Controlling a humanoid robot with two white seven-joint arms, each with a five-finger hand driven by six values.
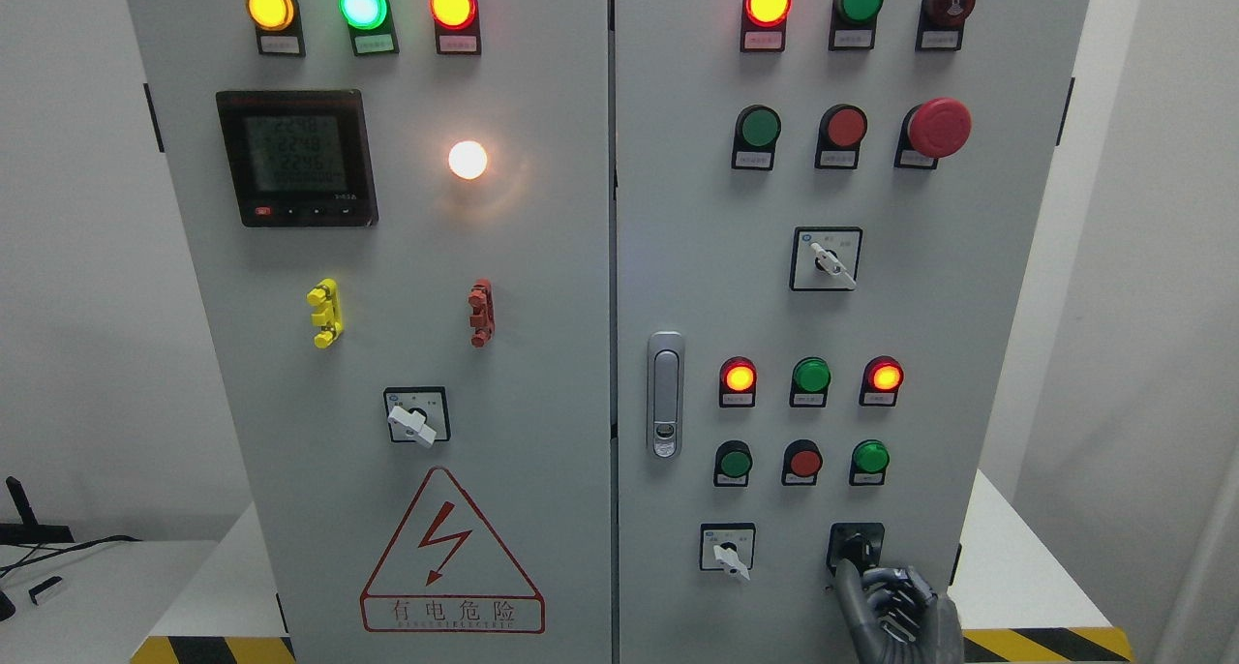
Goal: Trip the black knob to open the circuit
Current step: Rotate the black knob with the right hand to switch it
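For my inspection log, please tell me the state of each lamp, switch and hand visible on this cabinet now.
Top-left lamps: yellow, green, red, all lit.
White lamp: lit.
Meter: display on.
Top-right red lamp: lit; green lamp beside it: dark.
Emergency stop: state unclear.
Door handle: flush, closed.
Black knob: touched by a finger.
Right robot hand: fingers curled, one finger on the knob.

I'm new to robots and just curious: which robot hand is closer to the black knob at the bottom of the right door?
The right. The right robot hand sits just below the black knob, one finger reaching up to it. The left robot hand is out of view.
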